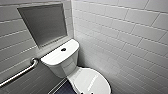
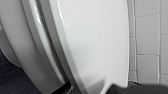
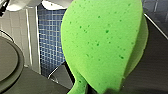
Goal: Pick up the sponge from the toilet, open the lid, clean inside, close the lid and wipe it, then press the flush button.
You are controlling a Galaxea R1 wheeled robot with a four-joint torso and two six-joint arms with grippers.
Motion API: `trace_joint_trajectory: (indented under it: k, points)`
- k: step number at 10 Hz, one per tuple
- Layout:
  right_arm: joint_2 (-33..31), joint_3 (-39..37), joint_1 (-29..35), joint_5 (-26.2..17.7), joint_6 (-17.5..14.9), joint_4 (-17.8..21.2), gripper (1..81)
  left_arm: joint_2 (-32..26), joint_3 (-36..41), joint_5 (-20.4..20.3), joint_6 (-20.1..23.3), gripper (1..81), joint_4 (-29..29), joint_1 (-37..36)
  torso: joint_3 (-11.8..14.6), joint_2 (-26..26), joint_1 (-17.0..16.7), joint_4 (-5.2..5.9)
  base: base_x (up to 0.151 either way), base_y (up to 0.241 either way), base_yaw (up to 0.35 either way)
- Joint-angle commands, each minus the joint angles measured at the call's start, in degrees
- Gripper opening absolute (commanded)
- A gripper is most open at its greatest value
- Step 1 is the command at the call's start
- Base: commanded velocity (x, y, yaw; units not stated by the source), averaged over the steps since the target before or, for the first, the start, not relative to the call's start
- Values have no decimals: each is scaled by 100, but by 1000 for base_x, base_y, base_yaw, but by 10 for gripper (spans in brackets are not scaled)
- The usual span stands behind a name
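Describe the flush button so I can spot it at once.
Find the white toilet in the tiled corner, under the grey wall panel. On its flat tank top sits the flush button, a small round dark disc, the only dark mark on that white surface.

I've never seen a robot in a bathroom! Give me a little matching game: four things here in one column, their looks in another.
Things:
1. sponge
2. flush button
3. grab bar
4. floor

Looks:
a. small blue tiles
b. silvery metal
c. bright green
d. small, dark, round

Pairs: 1-c, 2-d, 3-b, 4-a.
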Motion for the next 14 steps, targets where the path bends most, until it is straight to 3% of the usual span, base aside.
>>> trace_joint_trajectory:
  k: [1,2,5,9,10,13,14]
  points:
    - [-234,197,112,-330,22,-71,10,313,349,775,-107,811,-113,-812,0,0,0,0,0,0,0]
    - [-234,188,112,-330,22,-79,10,277,484,792,-134,811,-148,-900,0,0,0,0,0,0,0]
    - [-208,170,129,-330,22,-79,10,-154,1117,836,-1037,811,-122,-1182,0,0,0,0,0,0,0]
    - [-94,74,129,-338,22,-79,10,-48,853,801,-1110,811,-113,-1199,0,2,2,0,0,0,0]
    - [-76,48,130,-330,22,-79,10,-214,1185,775,-1101,811,-86,-1208,0,2,2,0,0,0,0]
    - [-67,30,156,-330,22,-79,10,-698,2013,151,-1101,811,151,-1199,0,2,2,0,0,0,0]
    - [-50,30,165,-338,14,-79,10,-725,2101,151,-1101,811,168,-1191,-2,2,5,0,0,0,0]
